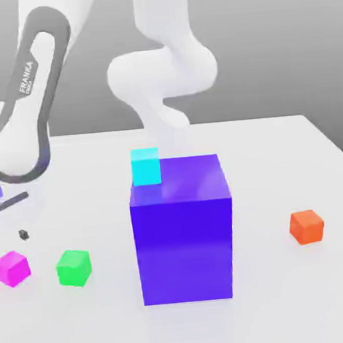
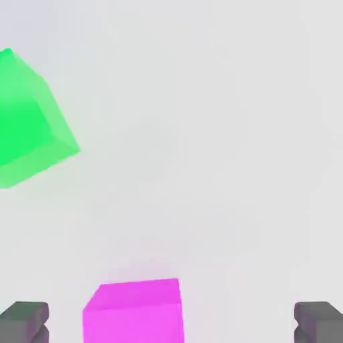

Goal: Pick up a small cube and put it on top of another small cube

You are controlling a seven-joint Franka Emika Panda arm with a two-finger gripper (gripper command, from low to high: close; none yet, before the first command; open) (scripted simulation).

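Small magenta cube (image 1: 12, 267) resting on the white tabletop (image 1: 288, 303), well off toward the exterior view's left of the large blue-purple block (image 1: 183, 236), with the green cube (image 1: 73, 268) just beside it on the side nearer the block. Not yet gripped. In the hand view, magenta cube (image 2: 134, 311) lying between the two dark fingertips (image 2: 25, 321) of the tool (image 2: 173, 323), nearer one tip than the other, both tips clear of its faces; tool spread wide, pinching nothing. Green cube (image 2: 30, 120) close by in that same view, apart from the magenta one.

Step in hand, by the look of it: settling over the magenta cube for the grasp. Best done by centring first (cube currently off-middle in the gap), squaring the fingers to two opposite flat faces rather than the corners, then lowering straight until the tips bracket the cube's mid-height before closing. Worth minding the green neighbour, near enough to be nudged by a finger on the way down. A light cube, likely to skid across the smooth tabletop if one tip arrives ahead of the other.

Count: one magenta cube, one green cube, one orange cube (image 1: 307, 226) well off to the block's other side, one cyan cube (image 1: 145, 167) on top of the block at its left edge, one large blue-purple block. One arm (image 1: 23, 114), one tool.
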